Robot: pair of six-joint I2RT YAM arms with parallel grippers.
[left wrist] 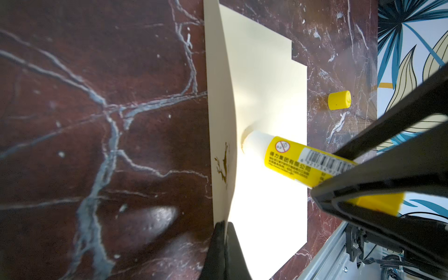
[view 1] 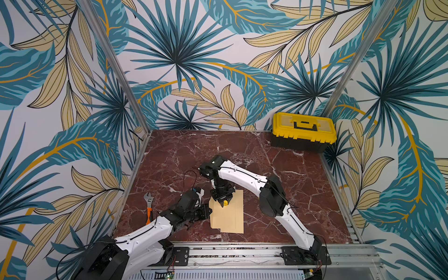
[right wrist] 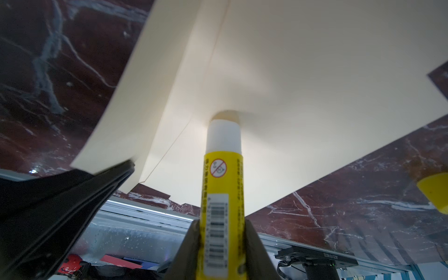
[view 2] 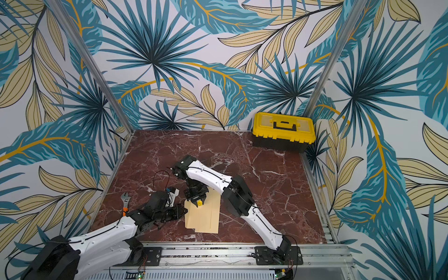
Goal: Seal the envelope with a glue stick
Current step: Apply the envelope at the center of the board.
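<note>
Glue stick (right wrist: 223,184), uncapped, is clamped in the right gripper (right wrist: 221,228), its white tip pressed on the manila envelope (view 1: 232,218) lying on the marble table (view 1: 291,181). The left gripper (left wrist: 224,228) is pinched shut on the envelope's raised flap (left wrist: 218,97). The yellow cap (left wrist: 339,100) lies on the table near the envelope

Counting the things
There was one envelope (view 1: 232,218), one glue stick (left wrist: 291,160), one loose yellow cap (left wrist: 339,100), one toolbox (view 1: 304,132), one wrench (view 1: 148,206) and two robot arms (view 1: 145,235) (view 1: 242,173).
</note>
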